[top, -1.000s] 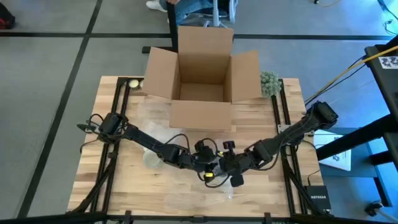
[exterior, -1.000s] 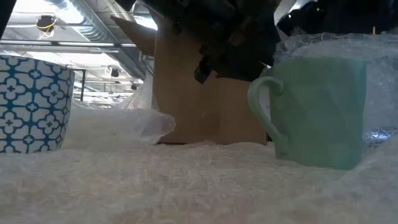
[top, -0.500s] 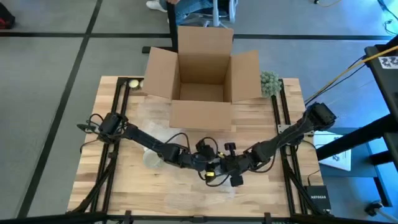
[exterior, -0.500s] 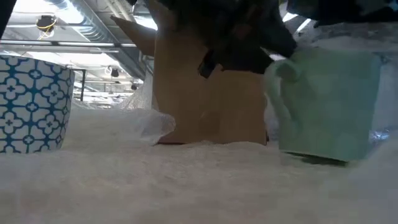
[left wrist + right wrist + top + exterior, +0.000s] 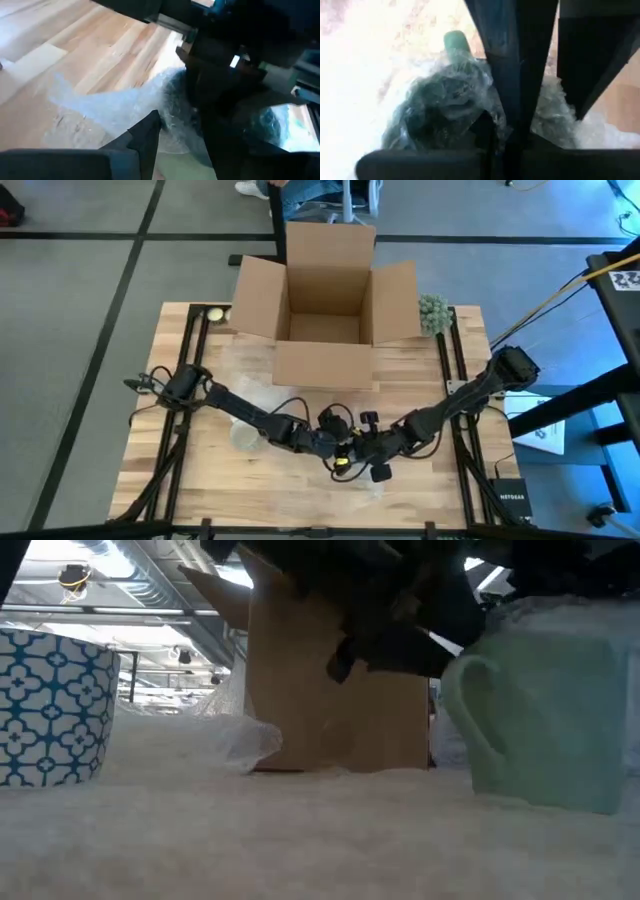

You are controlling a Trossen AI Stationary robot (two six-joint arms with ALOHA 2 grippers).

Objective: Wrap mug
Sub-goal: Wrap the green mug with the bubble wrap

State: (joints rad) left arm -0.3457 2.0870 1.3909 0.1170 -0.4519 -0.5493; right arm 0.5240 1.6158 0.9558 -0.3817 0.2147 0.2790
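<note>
— Where is the mug now?

— The pale green mug [image 5: 545, 705] stands on the bubble wrap [image 5: 300, 830] at the near middle of the counter [image 5: 200, 480], right under both hands. In the low view it has slid further to the right than half a second ago, and its handle faces left, toward the blue-patterned cup [image 5: 55, 705].

— And the wrap?

— In the right wrist view the wrap is bunched over the mug's body, with the green handle [image 5: 455, 42] poking out above the crumpled film.

— What are the hands doing?

— The left hand [image 5: 335, 448] and the right hand [image 5: 368, 452] meet just over the mug, almost touching each other. The left hand has crept slightly to the right since the earlier frame; the right hand has hardly moved. Whether the left hand is open or closed, I cannot tell; its fingers [image 5: 145, 137] sit against the wrap. The right hand I cannot tell either; wrap lies around its fingers [image 5: 520, 75].

— Anything beyond them?

— The open cardboard box [image 5: 325, 305] stands well behind the hands, unmoved, and a white cup [image 5: 243, 437] sits beside the left arm.
</note>
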